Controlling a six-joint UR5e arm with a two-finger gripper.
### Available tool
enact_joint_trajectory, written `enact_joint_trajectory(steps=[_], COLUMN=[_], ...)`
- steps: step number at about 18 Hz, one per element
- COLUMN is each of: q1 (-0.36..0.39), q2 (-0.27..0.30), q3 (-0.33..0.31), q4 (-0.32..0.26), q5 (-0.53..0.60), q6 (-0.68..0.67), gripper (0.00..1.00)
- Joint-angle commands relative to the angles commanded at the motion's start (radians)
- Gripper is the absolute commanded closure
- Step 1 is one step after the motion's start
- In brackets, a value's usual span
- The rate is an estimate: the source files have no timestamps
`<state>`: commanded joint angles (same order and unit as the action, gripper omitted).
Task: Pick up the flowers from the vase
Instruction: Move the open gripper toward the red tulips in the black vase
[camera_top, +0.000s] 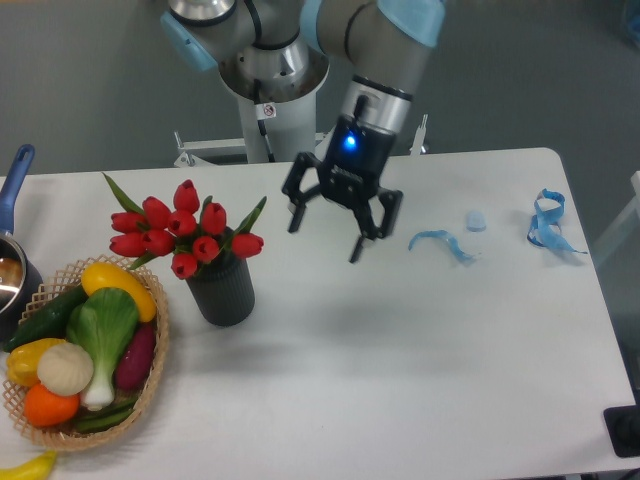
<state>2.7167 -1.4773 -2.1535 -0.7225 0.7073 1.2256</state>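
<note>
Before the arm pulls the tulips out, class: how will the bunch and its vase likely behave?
The tulips spread wider than the dark vase, so they look top-heavy and probably floppy on thin stems. The vase is narrow and upright, so it may tip or lift along. The open pincer could crush buds if it closes hard.

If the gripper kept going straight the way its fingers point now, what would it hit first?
Probably the bare white table. The open gripper points down, right of the flowers and vase; depth is uncertain.

Wicker basket (150, 385) of vegetables; blue ribbons (440, 243), perhaps a pot (12, 275) at left
</note>
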Motion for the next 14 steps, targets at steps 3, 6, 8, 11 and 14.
enact_joint_trajectory(steps=[3, 6, 8, 11, 14], q1=[0.0, -0.02, -0.035, -0.047, -0.049], q2=[0.005, -0.003, -0.011, -0.012, -0.031], q3=[-0.017, -0.02, -0.02, -0.02, -0.023], q4=[-0.005, -0.006, -0.005, -0.005, -0.005], q5=[-0.008, -0.006, -0.008, -0.052, -0.097], q6=[-0.009, -0.037, -0.041, -0.037, -0.035], gripper=[0.0, 0.0, 0.0, 0.0, 0.0])
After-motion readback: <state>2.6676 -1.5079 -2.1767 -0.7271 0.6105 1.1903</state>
